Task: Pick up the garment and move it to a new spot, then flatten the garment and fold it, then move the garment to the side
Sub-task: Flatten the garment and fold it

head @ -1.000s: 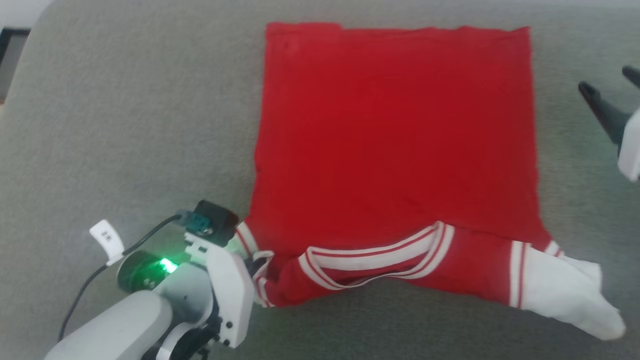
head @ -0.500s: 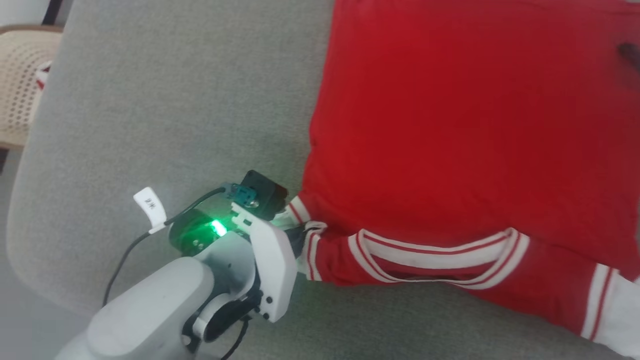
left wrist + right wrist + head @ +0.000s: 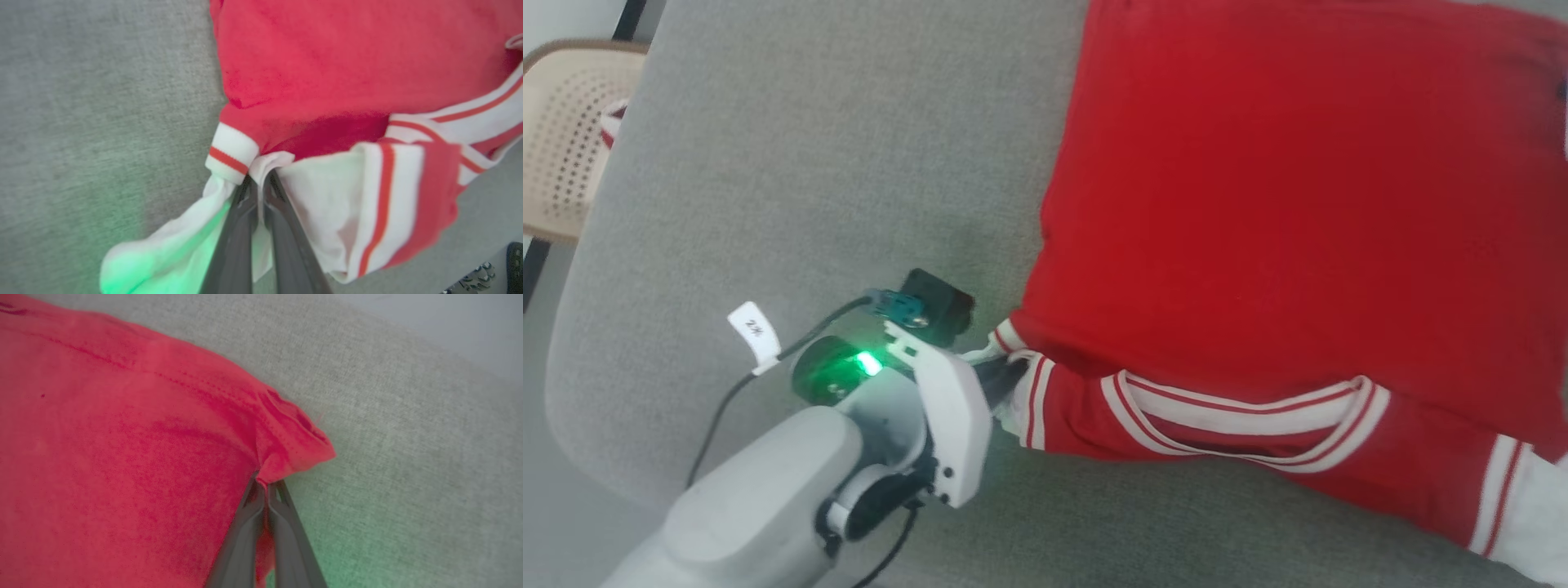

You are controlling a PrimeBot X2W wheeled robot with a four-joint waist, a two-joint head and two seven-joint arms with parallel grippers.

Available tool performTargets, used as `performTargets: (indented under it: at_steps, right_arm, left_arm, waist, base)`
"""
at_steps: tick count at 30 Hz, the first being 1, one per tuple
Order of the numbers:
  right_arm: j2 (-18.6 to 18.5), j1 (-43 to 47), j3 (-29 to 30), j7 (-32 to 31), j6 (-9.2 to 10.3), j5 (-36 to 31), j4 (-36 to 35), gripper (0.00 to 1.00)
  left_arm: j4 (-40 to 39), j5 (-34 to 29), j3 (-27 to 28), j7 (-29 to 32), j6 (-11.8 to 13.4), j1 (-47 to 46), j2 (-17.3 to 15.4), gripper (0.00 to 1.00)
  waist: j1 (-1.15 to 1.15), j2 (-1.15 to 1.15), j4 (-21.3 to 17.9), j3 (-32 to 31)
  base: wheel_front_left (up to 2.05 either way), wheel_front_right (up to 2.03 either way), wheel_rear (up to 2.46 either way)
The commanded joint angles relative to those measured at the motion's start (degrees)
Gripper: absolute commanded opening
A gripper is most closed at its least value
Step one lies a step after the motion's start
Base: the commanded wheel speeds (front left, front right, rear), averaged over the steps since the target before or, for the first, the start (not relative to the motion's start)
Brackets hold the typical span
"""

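Observation:
The garment (image 3: 1298,212), a red T-shirt with white sleeves and striped trim, lies spread on the grey padded surface (image 3: 809,163) with its collar (image 3: 1241,416) toward me. My left gripper (image 3: 1001,380) is shut on the garment's white sleeve at its near left corner. The left wrist view has the fingers pinching the white sleeve cloth (image 3: 327,192) at the left gripper (image 3: 258,179). In the right wrist view, my right gripper (image 3: 263,484) is shut on a bunched red hem corner of the garment (image 3: 286,445).
A beige perforated basket (image 3: 564,147) stands off the surface's far left corner, with a red-and-white scrap showing through it. The grey surface's rounded left edge (image 3: 572,343) drops to the floor close to my left arm.
The head camera has swung, so the picture shifted right. My right gripper, open beside the garment a second ago, has shut on the hem corner. The left grip is unchanged.

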State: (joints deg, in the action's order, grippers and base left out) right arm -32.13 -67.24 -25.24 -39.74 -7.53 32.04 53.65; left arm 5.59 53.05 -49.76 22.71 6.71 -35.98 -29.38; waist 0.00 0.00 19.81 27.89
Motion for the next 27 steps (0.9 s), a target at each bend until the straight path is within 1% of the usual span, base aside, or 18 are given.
performTargets:
  at_steps: [1, 4, 8, 12, 14, 18, 22, 26, 27]
  right_arm:
    - [0.0, 4.1, -1.3, -0.6, 0.07, 0.5, 0.8, 0.00]
    - [-0.4, 5.0, -3.1, 0.0, 0.07, 2.2, -2.4, 0.00]
    - [-1.6, 8.1, -6.1, 1.4, 0.07, 5.1, -9.0, 0.00]
    - [-4.1, 13.4, -8.6, 1.9, 0.08, 8.5, -16.8, 0.00]
    - [-5.4, 16.5, -9.0, 2.2, 0.07, 10.5, -20.7, 0.00]
    - [-8.0, 24.3, -8.4, 2.7, 0.07, 13.5, -28.0, 0.00]
    - [-10.1, 32.7, -5.9, 2.4, 0.08, 15.3, -34.7, 0.00]
    - [-10.4, 41.4, -2.1, 2.1, 0.08, 16.0, -39.7, 0.00]
    - [-10.0, 43.5, -1.0, 2.1, 0.08, 15.9, -40.5, 0.00]
  left_arm:
    - [3.1, 0.1, 0.2, 0.5, 0.8, 1.4, -2.0, 0.00]
    - [3.7, 0.2, 0.5, 0.0, 0.6, 1.8, -2.7, 0.00]
    - [4.1, 0.9, 1.1, 0.0, 0.7, 2.6, -4.1, 0.00]
    - [4.1, 1.6, 1.5, 0.0, 0.8, 3.7, -5.7, 0.00]
    - [4.1, 1.9, 1.8, 0.1, 0.9, 4.2, -6.3, 0.00]
    - [4.1, 2.6, 2.1, 0.1, 1.2, 5.5, -7.5, 0.00]
    - [3.5, 3.0, 2.4, 0.1, 1.7, 6.9, -8.7, 0.00]
    - [2.6, 3.2, 2.6, 0.3, 2.1, 7.5, -9.5, 0.00]
    - [2.5, 3.3, 2.6, 0.3, 2.2, 7.6, -9.6, 0.00]
  waist:
    - [0.00, 0.00, -1.5, -1.8]
    - [0.00, 0.00, -3.1, -3.9]
    - [0.00, 0.00, -5.7, -6.8]
    - [0.00, 0.00, -8.5, -9.4]
    - [0.00, 0.00, -9.7, -10.5]
    - [0.00, 0.00, -12.0, -12.6]
    - [0.00, 0.00, -14.1, -13.9]
    - [0.00, 0.00, -15.4, -14.4]
    - [0.00, 0.00, -15.7, -14.4]
  base:
    - [0.00, 0.00, 0.00]
    - [0.00, 0.00, 0.00]
    - [0.00, 0.00, 0.00]
    - [0.00, 0.00, 0.00]
    - [0.00, 0.00, 0.00]
    - [0.00, 0.00, 0.00]
    - [0.00, 0.00, 0.00]
    - [0.00, 0.00, 0.00]
    - [0.00, 0.00, 0.00]
